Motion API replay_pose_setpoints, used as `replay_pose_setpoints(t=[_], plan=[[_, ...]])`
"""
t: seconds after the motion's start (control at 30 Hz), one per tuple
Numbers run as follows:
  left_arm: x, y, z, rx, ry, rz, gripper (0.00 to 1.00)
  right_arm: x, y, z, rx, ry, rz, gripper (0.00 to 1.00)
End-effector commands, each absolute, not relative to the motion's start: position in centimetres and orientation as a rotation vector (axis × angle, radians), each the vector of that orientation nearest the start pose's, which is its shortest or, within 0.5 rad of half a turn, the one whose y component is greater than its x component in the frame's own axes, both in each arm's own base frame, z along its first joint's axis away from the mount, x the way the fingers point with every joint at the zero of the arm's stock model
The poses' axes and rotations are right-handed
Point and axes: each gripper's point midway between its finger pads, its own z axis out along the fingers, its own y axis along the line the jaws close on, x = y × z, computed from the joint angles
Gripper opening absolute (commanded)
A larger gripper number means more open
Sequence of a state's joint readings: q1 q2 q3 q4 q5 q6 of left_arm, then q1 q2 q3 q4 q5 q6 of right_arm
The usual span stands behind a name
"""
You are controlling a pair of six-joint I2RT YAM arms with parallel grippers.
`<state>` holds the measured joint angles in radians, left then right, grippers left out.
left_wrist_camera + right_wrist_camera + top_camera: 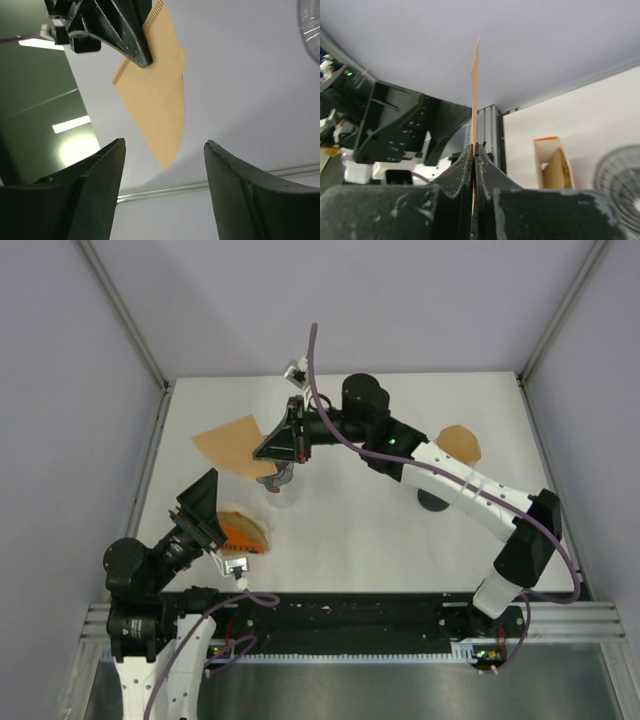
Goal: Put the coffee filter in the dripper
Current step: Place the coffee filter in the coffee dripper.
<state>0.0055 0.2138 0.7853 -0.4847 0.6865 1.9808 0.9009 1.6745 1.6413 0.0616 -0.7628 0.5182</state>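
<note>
My right gripper (265, 452) is shut on the tan paper coffee filter (228, 443) and holds it in the air over the back left of the table. The filter shows edge-on between the closed fingers in the right wrist view (475, 85), and flat in the left wrist view (156, 100). The clear ribbed dripper (283, 488) stands on the table just below the right gripper; it also shows in the right wrist view (620, 175). My left gripper (165, 165) is open and empty, tilted up toward the filter from below it.
An orange-topped box of filters (247, 534) lies by the left gripper (205, 502) and shows in the right wrist view (552, 162). A tan rounded object (461, 445) and a black round thing (433, 502) sit by the right arm. Walls enclose the table.
</note>
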Motion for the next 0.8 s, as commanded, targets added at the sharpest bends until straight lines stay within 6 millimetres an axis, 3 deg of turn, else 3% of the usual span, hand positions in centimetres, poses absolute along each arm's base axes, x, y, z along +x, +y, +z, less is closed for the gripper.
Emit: replay_pose_setpoints(t=[0.0,0.1,0.2,0.33,0.4,0.47,0.53,0.57,0.7,0.77], plan=[[17.2,-7.1,37.9,1.577,0.564,0.920,0.71,22.6,42.8,43.7,-0.751,1.496,1.506,0.00],[17.9,-6.0,38.6,1.502,0.827,0.746,0.67,23.9,41.6,43.4,-0.668,1.546,1.443,0.00],[19.2,-5.0,39.0,1.334,1.214,0.450,0.64,25.2,40.4,43.0,-0.594,1.609,1.393,0.00],[21.5,-5.6,39.8,1.141,1.660,0.049,0.64,26.6,39.4,42.7,-0.485,1.696,1.389,0.00],[21.9,-7.3,40.5,0.986,1.857,-0.233,0.59,27.2,38.7,42.7,-0.427,1.730,1.374,0.00],[20.6,-11.2,41.0,0.853,1.990,-0.672,0.54,27.8,37.9,42.5,-0.354,1.759,1.356,0.00],[19.1,-14.4,42.2,0.904,1.909,-0.903,0.54,28.0,37.2,42.6,-0.287,1.776,1.369,0.00],[18.8,-15.3,42.3,0.942,1.871,-0.916,0.54,27.9,36.9,42.7,-0.249,1.790,1.393,0.00],[21.1,-15.7,41.2,1.144,1.613,-0.467,0.55,27.9,36.7,42.5,-0.118,1.875,1.515,0.00],[21.6,-16.0,41.7,1.242,1.462,-0.291,0.60,28.1,36.8,42.7,-0.053,1.915,1.574,0.00]])
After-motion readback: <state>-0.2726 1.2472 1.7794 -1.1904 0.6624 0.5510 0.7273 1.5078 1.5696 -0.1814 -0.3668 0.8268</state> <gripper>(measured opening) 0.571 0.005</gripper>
